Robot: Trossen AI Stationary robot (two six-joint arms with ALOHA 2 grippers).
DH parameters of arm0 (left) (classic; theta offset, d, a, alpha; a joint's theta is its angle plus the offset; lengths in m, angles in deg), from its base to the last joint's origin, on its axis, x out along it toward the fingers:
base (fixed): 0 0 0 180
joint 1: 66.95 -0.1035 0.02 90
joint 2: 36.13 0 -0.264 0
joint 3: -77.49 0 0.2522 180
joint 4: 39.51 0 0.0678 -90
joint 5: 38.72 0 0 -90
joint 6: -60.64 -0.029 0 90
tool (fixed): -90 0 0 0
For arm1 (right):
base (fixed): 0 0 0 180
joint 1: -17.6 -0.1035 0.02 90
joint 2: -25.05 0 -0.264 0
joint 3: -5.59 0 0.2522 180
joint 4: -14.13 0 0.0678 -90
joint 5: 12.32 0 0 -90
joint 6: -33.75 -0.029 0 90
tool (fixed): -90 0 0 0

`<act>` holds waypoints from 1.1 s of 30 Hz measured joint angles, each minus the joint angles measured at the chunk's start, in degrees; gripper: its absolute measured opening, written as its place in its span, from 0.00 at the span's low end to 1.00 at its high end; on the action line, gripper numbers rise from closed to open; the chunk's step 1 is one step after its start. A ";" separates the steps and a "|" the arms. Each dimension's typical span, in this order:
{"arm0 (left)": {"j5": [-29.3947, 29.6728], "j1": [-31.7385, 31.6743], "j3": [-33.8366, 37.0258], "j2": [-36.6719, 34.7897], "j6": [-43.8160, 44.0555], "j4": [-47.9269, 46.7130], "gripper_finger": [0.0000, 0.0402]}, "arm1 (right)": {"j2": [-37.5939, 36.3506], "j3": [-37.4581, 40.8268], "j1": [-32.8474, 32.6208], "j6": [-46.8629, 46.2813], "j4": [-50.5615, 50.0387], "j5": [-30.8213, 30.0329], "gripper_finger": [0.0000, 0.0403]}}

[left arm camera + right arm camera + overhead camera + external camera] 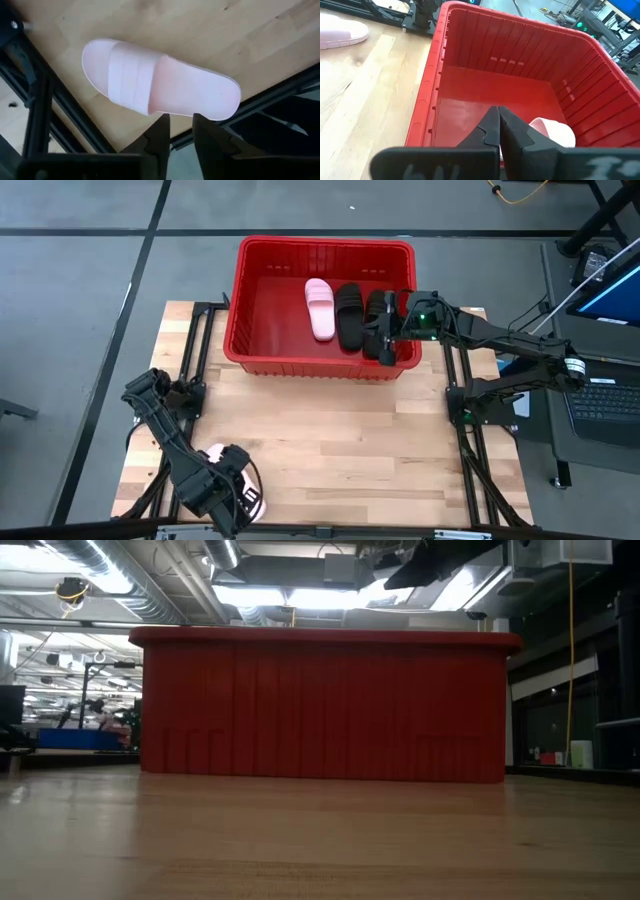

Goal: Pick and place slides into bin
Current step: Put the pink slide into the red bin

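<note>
A wooden table [330,430] is seen from above, w/ grey floor around it and a large hall w/ ceiling lights behind it in the low view. The red bin [395,370] is placed at the far edge of the table; a pink slide [320,307] and two black slides [349,316] are already laid inside it, side by side. The last pink slide [160,80] is found at the near left corner of the table, just beyond the left gripper [179,132], whose fingers are parted by a narrow gap and hold nothing. Its long axis lies across the fingers, approx. sideways to them, so the strap could be reached w/ a short move forward. The left arm is clearly the nearer one. The right gripper [498,125] is held over the bin's right part, fingers pressed together, nothing between them. The corner slide is mostly hidden under the arm in the high view; only the left wrist view shows it whole. In the low view only the bin's wall is visible.
</note>
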 joint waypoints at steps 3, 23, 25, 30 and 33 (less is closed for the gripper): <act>0.00 0.43 0.13 0.00 0.70 0.13 0.25 | 0.00 0.00 0.00 0.00 -0.15 0.00 0.01; -2.11 0.59 15.59 -0.07 -5.13 12.83 0.39 | 0.02 0.00 0.00 -1.51 -1.03 -0.02 0.01; -2.50 0.52 16.17 -0.07 -5.08 13.38 0.39 | 0.02 0.00 0.00 -1.51 -0.99 -0.02 0.01; -5.68 0.58 17.53 -0.07 -4.27 13.42 0.38 | 0.02 0.00 -0.01 -1.51 -0.89 -0.03 0.01; -6.23 0.70 19.06 -0.07 -4.30 14.89 0.38 | 0.01 0.00 -0.02 -1.51 -0.90 -0.04 0.01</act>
